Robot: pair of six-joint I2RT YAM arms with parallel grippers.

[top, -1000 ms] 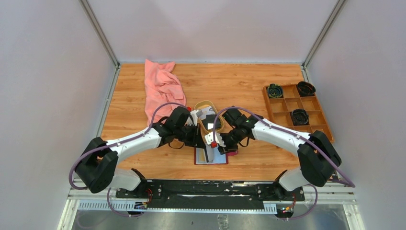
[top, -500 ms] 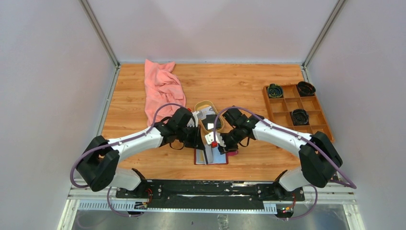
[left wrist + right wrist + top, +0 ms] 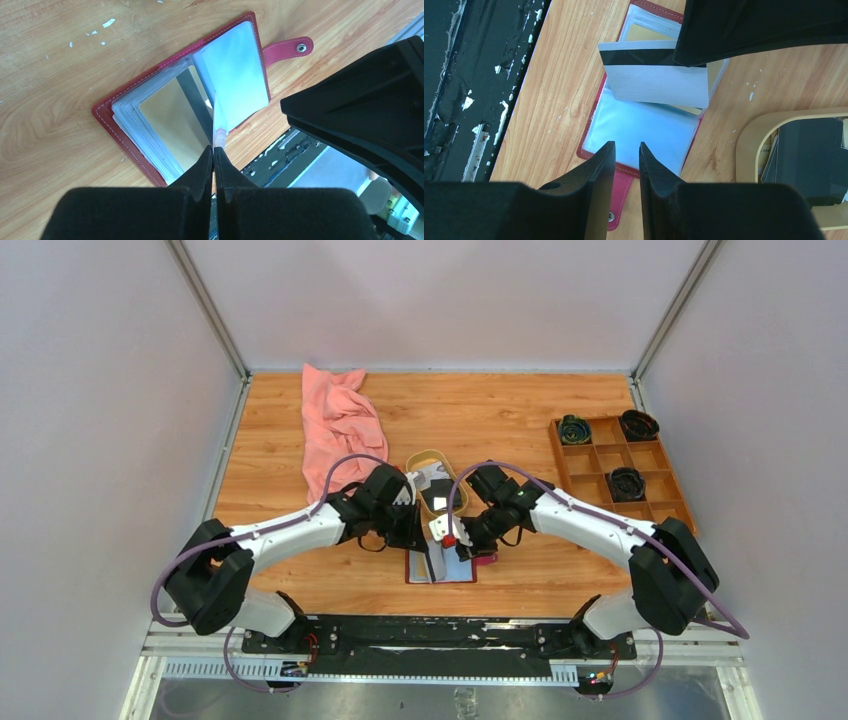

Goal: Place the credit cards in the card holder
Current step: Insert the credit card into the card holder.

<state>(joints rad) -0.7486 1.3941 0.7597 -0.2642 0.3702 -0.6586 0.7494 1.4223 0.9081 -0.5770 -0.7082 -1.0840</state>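
The dark red card holder (image 3: pixel 441 568) lies open on the table near the front edge, its clear sleeves showing in the left wrist view (image 3: pixel 165 115) and the right wrist view (image 3: pixel 644 125). My left gripper (image 3: pixel 213 149) is shut on a white credit card with a black stripe (image 3: pixel 654 80), seen edge-on (image 3: pixel 216 112). The card stands tilted, its lower edge touching the open pages. My right gripper (image 3: pixel 626 145) is slightly open and empty, low over the holder's right page by the snap strap (image 3: pixel 616 200). More dark cards (image 3: pixel 809 150) lie in the tan dish.
The oval tan dish (image 3: pixel 418 457) sits just behind the holder, partly under both wrists. A pink cloth (image 3: pixel 338 425) lies at the back left. A brown compartment tray (image 3: pixel 585 485) with dark coiled items stands at the right. The black base rail (image 3: pixel 474 75) runs along the near edge.
My left gripper has barely moved with the card. My right gripper has not moved either. The holder has stayed in place.
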